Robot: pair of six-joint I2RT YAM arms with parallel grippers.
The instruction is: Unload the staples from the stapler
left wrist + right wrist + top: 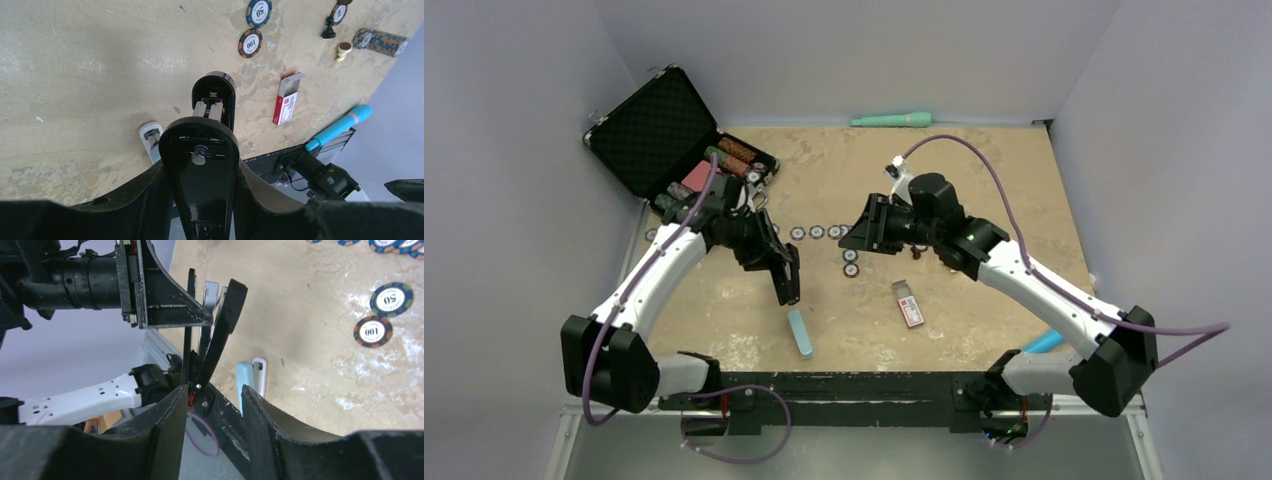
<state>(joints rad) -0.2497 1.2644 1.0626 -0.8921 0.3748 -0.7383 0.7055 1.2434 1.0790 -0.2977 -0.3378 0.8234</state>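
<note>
Grasping the stapler (pixel 202 150), the left gripper (pixel 774 262) has its jaws clenched on the black body. It holds the stapler hinged open above the counter (pixel 984 180), left of centre in the top view. The silvery channel (pixel 210 295) is exposed; staples cannot be made out. To its right, the right gripper (pixel 856 235) has its jaws released and grips nothing. A teal bar (pixel 800 333) lies on the counter below the stapler, and a red-and-white box (pixel 908 303) lies lower right.
</note>
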